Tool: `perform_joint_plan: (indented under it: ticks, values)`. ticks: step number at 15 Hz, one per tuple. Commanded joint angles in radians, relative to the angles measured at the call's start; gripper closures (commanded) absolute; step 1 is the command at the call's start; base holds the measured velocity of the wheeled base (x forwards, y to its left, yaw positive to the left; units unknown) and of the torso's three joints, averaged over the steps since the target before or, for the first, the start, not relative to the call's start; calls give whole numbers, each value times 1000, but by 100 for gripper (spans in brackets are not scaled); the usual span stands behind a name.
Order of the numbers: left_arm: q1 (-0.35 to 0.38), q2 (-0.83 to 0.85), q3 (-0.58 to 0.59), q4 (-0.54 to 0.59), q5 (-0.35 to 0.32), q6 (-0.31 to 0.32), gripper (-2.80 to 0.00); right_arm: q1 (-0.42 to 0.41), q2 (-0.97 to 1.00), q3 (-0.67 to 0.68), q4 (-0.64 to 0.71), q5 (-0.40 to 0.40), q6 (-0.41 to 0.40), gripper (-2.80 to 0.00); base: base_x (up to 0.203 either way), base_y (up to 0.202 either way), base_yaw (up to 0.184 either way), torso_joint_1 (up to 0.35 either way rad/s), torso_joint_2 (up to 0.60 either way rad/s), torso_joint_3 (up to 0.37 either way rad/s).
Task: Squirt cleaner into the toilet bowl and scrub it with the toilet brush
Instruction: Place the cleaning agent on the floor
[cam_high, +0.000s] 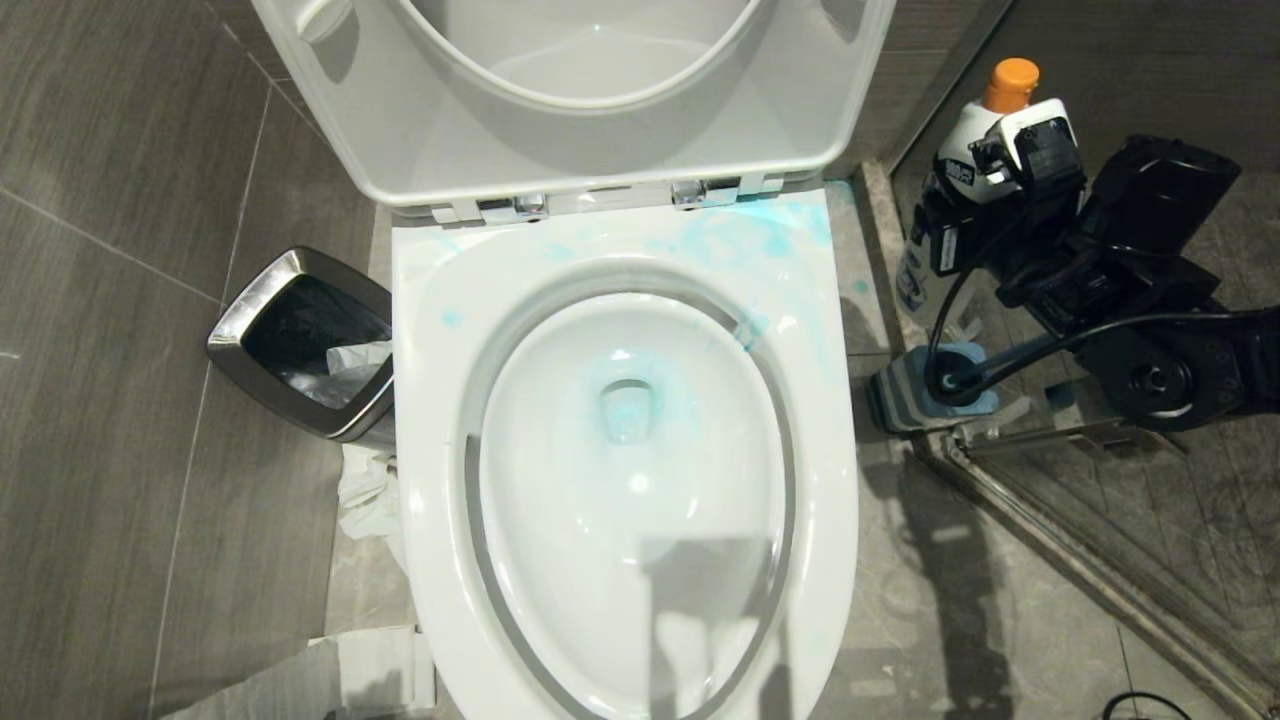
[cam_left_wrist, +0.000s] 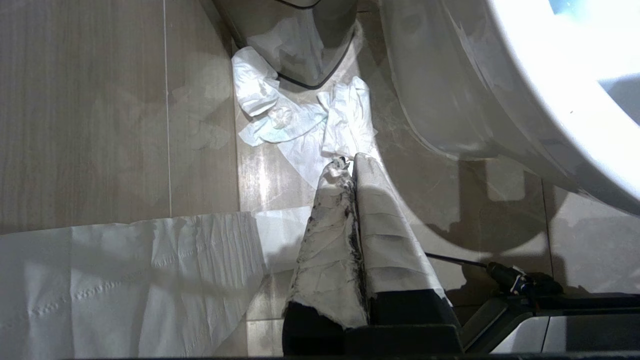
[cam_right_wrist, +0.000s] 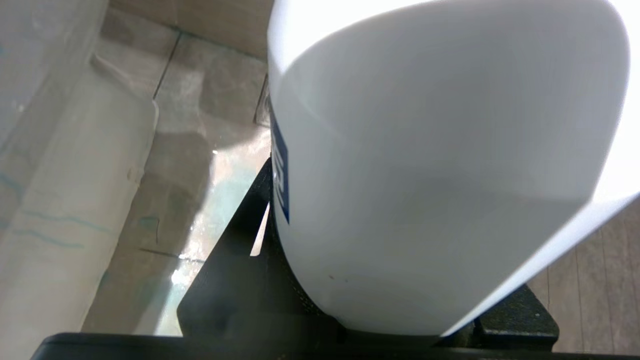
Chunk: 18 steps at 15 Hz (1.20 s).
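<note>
Beside the toilet (cam_high: 620, 450), right hand (cam_high: 985, 215) gripping cleaner bottle (cam_high: 975, 150), upright, orange cap topmost

Toilet bowl (cam_high: 640, 560) lies open; trash bin (cam_high: 300, 345) crowds its left side

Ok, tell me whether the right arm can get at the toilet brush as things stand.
Probably not yet: the right claw is shut on the cleaner bottle. The toilet brush stands close below on the floor, unobstructed, but the bottle must go first.

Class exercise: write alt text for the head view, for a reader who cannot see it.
An open toilet bowl smeared with blue cleaner fills the view; the right gripper holds an orange-capped cleaner bottle beside it, and a steel bin stands opposite.
</note>
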<state>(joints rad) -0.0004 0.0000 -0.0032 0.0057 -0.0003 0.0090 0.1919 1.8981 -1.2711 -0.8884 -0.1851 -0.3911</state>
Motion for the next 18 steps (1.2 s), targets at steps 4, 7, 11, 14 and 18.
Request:
perform_joint_plan:
  ticks: [4, 7, 11, 14, 18]
  values:
    - [0, 0, -1, 0, 0, 0, 0, 0, 93, -72, -6, -6, -2, 0, 0, 0, 0, 0, 3, -120]
    - [0, 0, 0, 0, 0, 0, 0, 2, 172, -167, -28, -16, -1, 0, 0, 0, 0, 0, 1, -193]
    - [0, 0, 2, -6, 0, -1, 0, 33, 282, -322, -53, -42, -4, 0, 0, 0, 0, 2, 2, -200]
    - [0, 0, 2, -7, 1, -6, 0, 53, 350, -428, -52, -56, -5, 0, 0, 0, 0, 3, 2, -195]
    - [0, 0, 3, -6, 0, -6, 0, 73, 427, -546, -39, -59, -5, 0, 0, 0, 0, 3, 1, -171]
